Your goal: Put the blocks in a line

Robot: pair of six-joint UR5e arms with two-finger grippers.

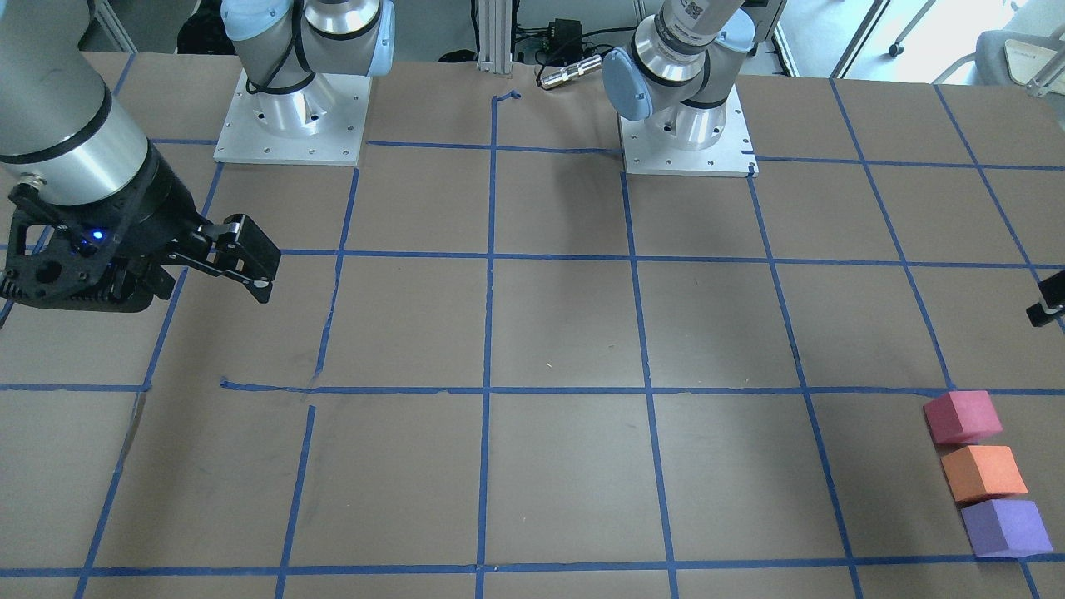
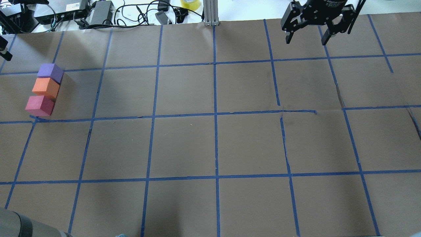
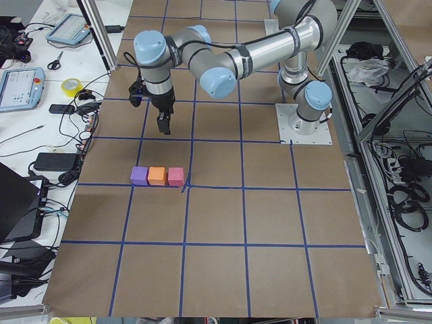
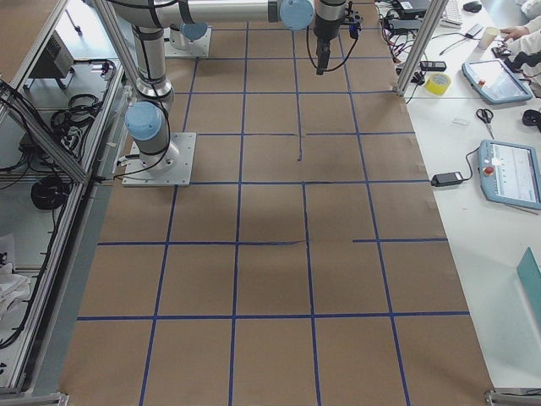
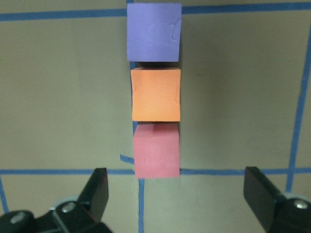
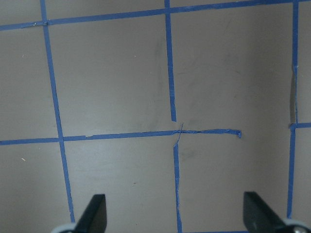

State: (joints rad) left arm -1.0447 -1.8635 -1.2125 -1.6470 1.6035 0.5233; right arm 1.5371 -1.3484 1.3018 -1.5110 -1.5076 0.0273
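Note:
Three foam blocks lie side by side in a straight row, touching, at the table's left end: purple block, orange block, pinkish-red block. In the left wrist view the purple block, orange block and pinkish-red block run straight away from the camera. My left gripper is open and empty, above the table's left end; it also shows in the exterior left view. My right gripper is open and empty, high over the far right of the table.
The table is brown paper with a blue tape grid. An aluminium post, cables and a yellow tape roll lie beyond the far edge. The two arm bases stand on the robot's side.

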